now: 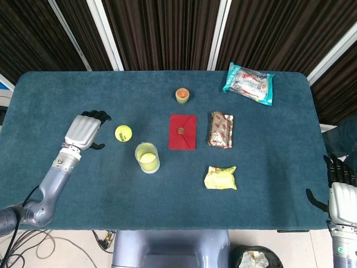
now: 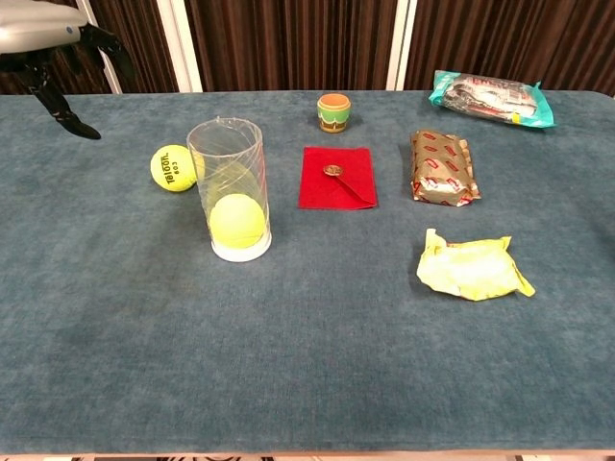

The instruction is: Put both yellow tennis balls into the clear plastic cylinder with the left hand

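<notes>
The clear plastic cylinder (image 1: 147, 158) (image 2: 231, 199) stands upright on the blue table with one yellow tennis ball (image 2: 236, 221) (image 1: 146, 158) at its bottom. A second yellow tennis ball (image 1: 123, 133) (image 2: 173, 168) lies on the cloth just to its left and behind it. My left hand (image 1: 84, 131) (image 2: 60, 67) hovers empty to the left of that ball, fingers apart, a short gap from it. My right hand (image 1: 341, 192) hangs at the table's right front edge, open and holding nothing.
A red pouch (image 1: 182, 132) lies right of the cylinder, with a small orange cup (image 1: 182, 95) behind it. A foil snack bar (image 1: 221, 129), a yellow packet (image 1: 220, 178) and a teal snack bag (image 1: 249, 82) occupy the right half.
</notes>
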### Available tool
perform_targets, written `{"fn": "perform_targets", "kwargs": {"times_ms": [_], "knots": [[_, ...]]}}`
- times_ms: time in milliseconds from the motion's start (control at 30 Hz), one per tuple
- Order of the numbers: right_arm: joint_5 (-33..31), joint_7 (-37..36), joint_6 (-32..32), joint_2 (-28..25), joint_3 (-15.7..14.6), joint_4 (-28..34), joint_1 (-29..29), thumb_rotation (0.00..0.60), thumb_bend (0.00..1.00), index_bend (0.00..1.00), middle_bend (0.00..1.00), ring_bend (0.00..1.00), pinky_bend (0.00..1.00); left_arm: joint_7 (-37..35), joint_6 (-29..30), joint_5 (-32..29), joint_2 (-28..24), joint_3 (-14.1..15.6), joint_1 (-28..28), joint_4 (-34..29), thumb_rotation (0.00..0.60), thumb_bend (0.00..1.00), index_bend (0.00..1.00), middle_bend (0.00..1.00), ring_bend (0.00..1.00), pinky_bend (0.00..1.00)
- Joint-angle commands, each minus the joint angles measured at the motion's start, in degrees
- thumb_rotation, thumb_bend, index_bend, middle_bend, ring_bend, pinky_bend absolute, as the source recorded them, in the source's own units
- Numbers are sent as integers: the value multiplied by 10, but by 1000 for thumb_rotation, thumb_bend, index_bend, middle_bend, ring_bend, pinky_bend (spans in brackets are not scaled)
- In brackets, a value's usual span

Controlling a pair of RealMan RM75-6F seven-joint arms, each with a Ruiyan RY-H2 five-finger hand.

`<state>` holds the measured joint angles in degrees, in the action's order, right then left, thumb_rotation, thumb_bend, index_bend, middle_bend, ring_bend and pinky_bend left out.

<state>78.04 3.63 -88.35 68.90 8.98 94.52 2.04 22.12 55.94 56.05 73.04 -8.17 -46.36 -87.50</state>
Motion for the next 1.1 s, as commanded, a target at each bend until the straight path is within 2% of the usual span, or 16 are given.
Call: {"fn": "perform_targets", "kwargs": {"times_ms": [33,733,1100], "knots": [[-10,5,10,4,3,-8,4,600,336,0,0,49,87,-18,-28,5,24,-3,-11,43,600,74,276,215,198,274],[-51,27,32,26,17,-36,17,600,335,0,0,50,87,-47,-134,18,167,-9,-72,260,600,73,266,210,191,270],[-62,36,36,31,20,-44,20,600,335,0,0,50,87,-61,-174,35,226,-1,-87,351,600,75,258,193,192,282]]}}
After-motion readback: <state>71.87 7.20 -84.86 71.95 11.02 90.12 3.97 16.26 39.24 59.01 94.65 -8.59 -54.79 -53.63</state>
